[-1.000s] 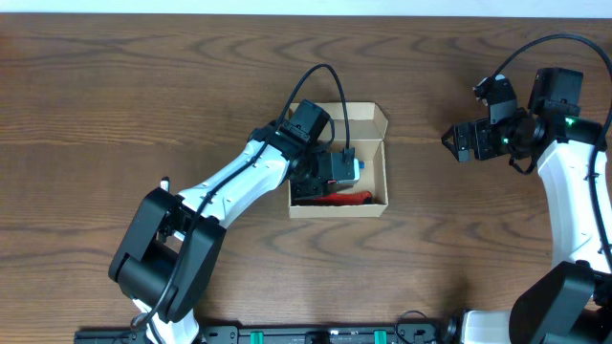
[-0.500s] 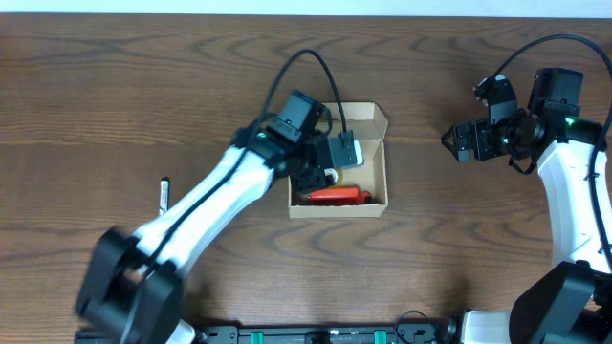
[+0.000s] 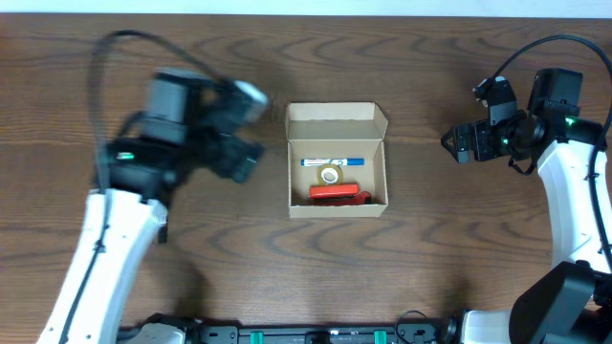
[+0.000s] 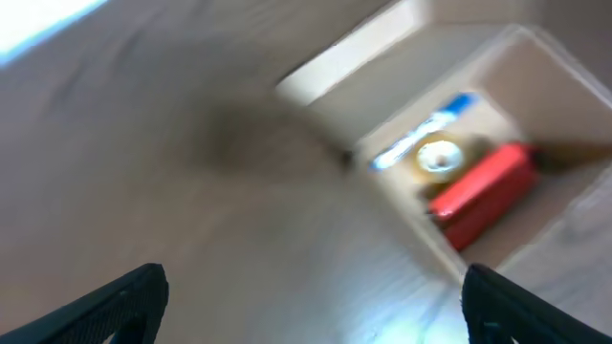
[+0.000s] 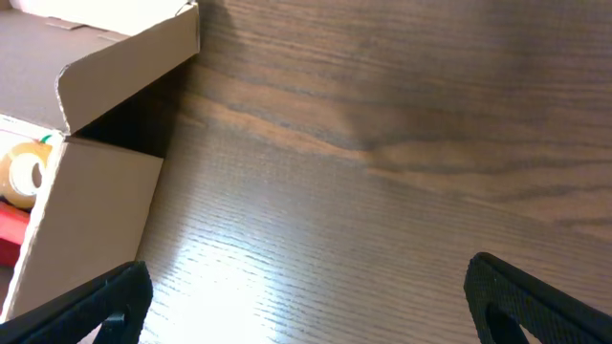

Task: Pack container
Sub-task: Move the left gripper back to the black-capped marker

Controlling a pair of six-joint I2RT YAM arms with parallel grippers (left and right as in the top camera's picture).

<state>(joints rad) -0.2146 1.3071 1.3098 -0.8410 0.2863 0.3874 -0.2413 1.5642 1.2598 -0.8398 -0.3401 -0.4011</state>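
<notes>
The tan cardboard container sits mid-table with its flap lid open at the back. Inside lie a blue-capped marker, a small tape roll and a red object. The container also shows blurred in the left wrist view and at the left edge of the right wrist view. My left gripper is open and empty, blurred by motion, left of the container. My right gripper is open and empty over bare table, right of the container.
The table is dark wood. A black pen lies near the left arm's lower segment, mostly hidden by it.
My left gripper has let go of the marker inside the container and pulled out to the left, clear of the box. The right arm has not moved.
</notes>
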